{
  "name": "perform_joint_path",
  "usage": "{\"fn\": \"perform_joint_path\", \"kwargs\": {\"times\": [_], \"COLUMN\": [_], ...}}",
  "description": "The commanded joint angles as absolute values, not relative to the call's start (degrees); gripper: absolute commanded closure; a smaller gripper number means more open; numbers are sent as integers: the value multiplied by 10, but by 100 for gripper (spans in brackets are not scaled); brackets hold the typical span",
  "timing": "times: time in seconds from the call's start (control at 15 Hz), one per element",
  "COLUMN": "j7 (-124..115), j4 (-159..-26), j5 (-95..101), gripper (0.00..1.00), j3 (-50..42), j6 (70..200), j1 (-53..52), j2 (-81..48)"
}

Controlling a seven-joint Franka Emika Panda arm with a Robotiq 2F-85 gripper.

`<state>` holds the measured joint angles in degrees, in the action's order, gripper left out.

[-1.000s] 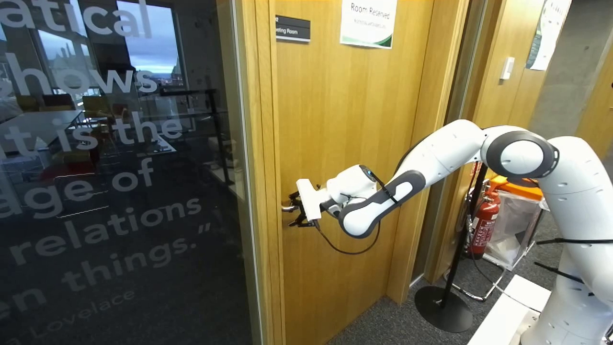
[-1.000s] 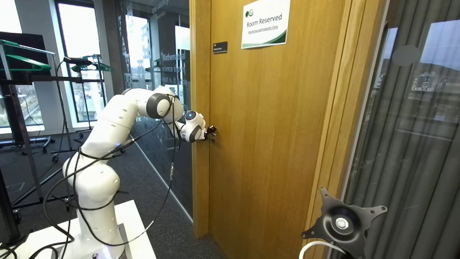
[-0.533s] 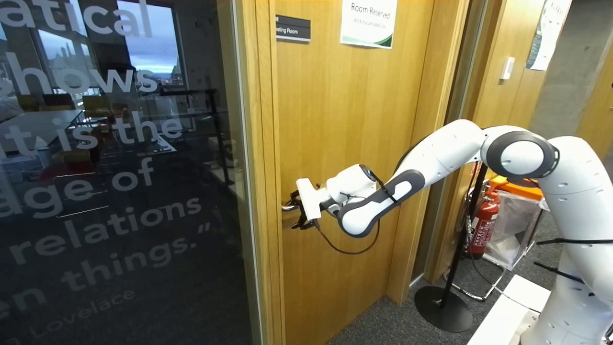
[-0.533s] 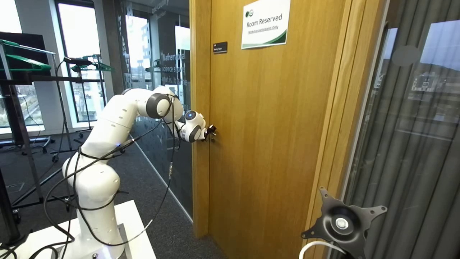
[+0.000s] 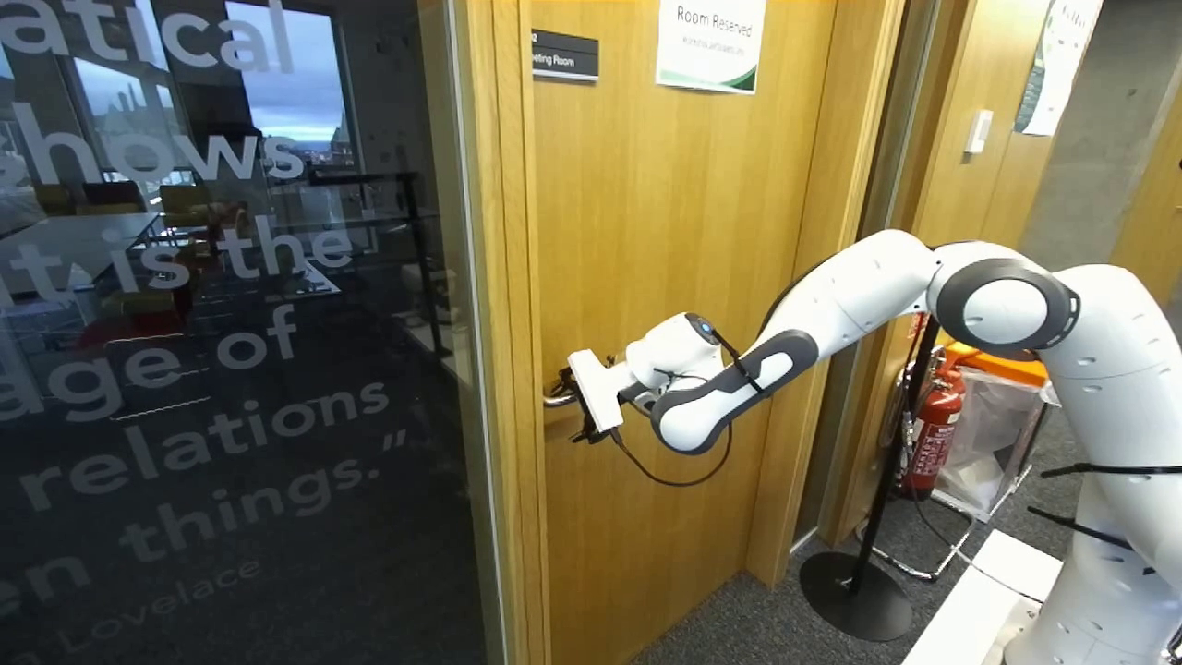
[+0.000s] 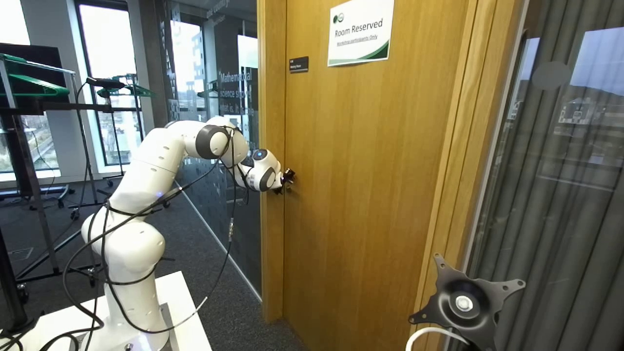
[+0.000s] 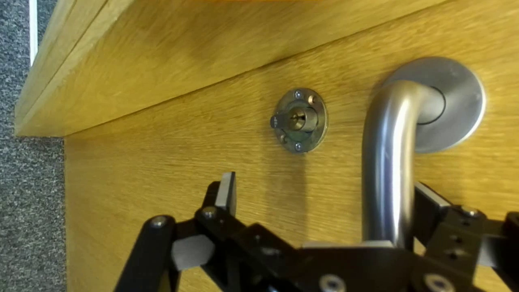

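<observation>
A bent silver door handle point(image 7: 387, 162) with a round plate sticks out from a wooden door point(image 5: 665, 231). My gripper point(image 7: 328, 196) stands open, its fingers on either side of that handle. In the wrist view the handle lies close beside the right finger pad point(image 7: 433, 194); whether they touch I cannot tell. A wide gap separates it from the left finger pad point(image 7: 227, 192). The handle's free end is hidden behind the gripper's body. Left of the handle is a round lock point(image 7: 301, 120). In an exterior view the handle point(image 5: 559, 401) shows just past the fingers.
The door frame point(image 5: 506, 277) and a dark glass wall point(image 5: 231, 480) border the door. A fire extinguisher point(image 5: 935, 429), an orange-lidded bin point(image 5: 1002, 369) and a round stand base point(image 5: 855, 596) are near the arm. A black bracket point(image 6: 463, 302) stands before the door.
The fingers have spread apart around the handle. My hand has tilted slightly and shifted a little toward the door. The door and the handle look unmoved.
</observation>
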<state>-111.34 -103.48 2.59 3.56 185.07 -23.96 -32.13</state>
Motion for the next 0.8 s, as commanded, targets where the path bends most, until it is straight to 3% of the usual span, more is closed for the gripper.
{"fn": "perform_joint_path", "kwargs": {"times": [0.0, 0.33, 0.73], "j7": [-1105, -1110, -1114], "j4": [-1025, -1017, -1011], "j5": [45, 49, 39], "gripper": [0, 0, 0], "j3": [-33, -108, -121], "j6": [1829, 1829, 1831], "j1": [-285, -347, -363], "j2": [-308, -304, -293]}}
